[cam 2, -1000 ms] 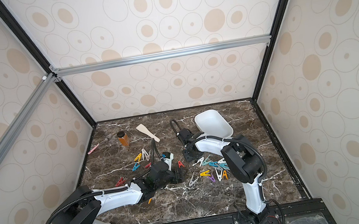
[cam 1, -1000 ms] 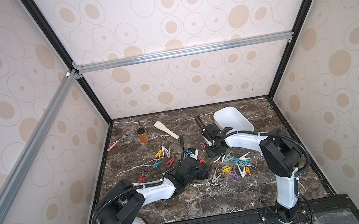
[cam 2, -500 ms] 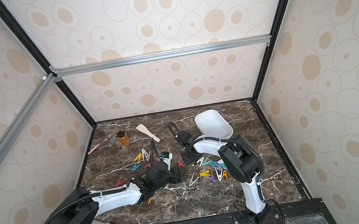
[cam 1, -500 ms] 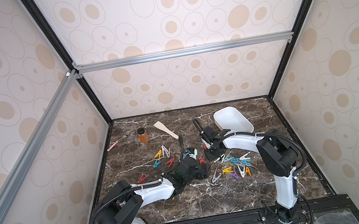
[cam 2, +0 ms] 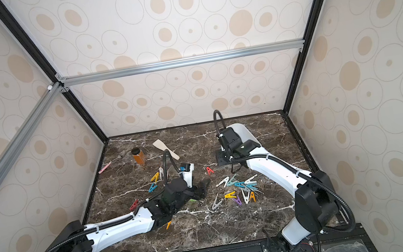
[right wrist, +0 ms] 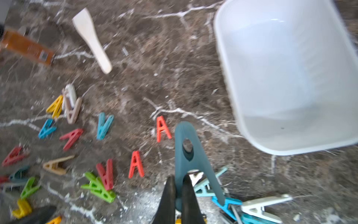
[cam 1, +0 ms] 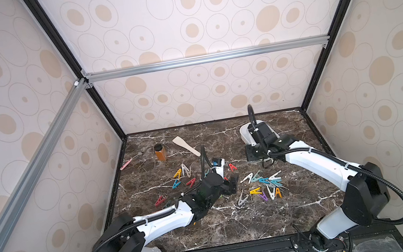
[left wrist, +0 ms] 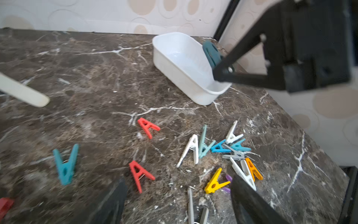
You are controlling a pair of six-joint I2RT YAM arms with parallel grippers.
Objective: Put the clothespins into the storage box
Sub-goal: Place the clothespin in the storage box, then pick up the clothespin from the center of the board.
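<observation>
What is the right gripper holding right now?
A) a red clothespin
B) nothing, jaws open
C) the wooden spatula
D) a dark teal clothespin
D: in the right wrist view the right gripper is shut on one leg of a dark teal clothespin, close to the storage box.

Amber jar (right wrist: 27, 47) label blurred; nothing legible.
</observation>
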